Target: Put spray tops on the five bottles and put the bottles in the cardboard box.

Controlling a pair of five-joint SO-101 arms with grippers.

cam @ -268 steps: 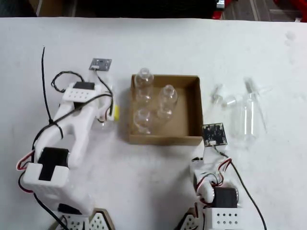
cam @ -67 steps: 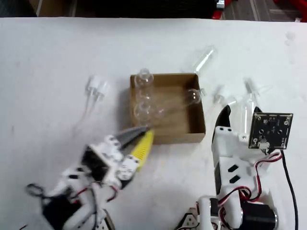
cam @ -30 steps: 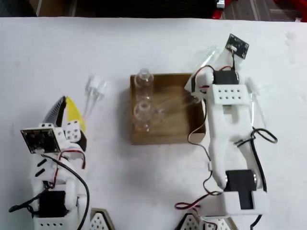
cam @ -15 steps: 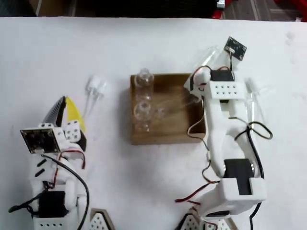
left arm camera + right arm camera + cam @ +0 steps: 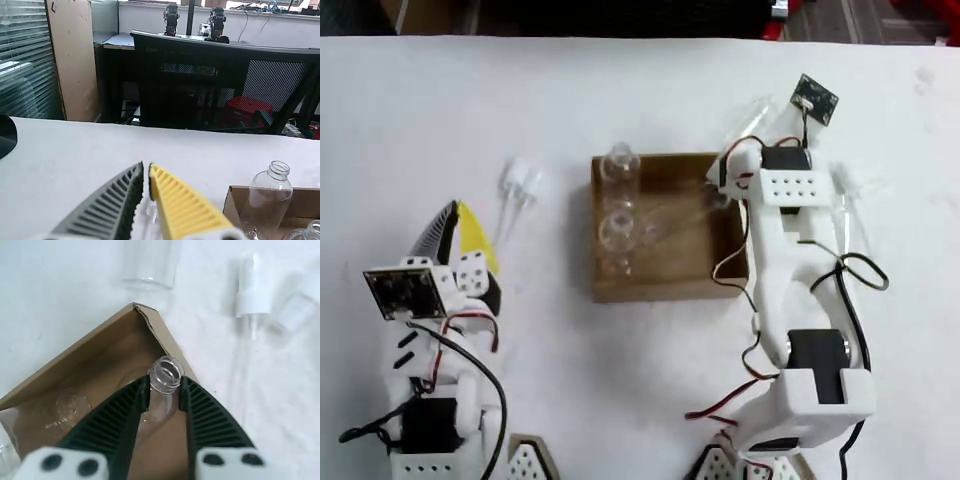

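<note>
Cautiously, we are risking a slip: our right end effector [image 5: 164, 386] is clenching the bare neck of a bottle [image 5: 167, 371] leaning in a corner of the cardboard box [image 5: 95, 352], so it may be twisting free or snagging the wall; our left end effector [image 5: 145, 170] is hanging shut, empty, above the worktop [image 5: 60, 150]

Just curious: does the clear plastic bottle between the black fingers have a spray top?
No, the clear plastic bottle in the right gripper has an open neck.
</note>
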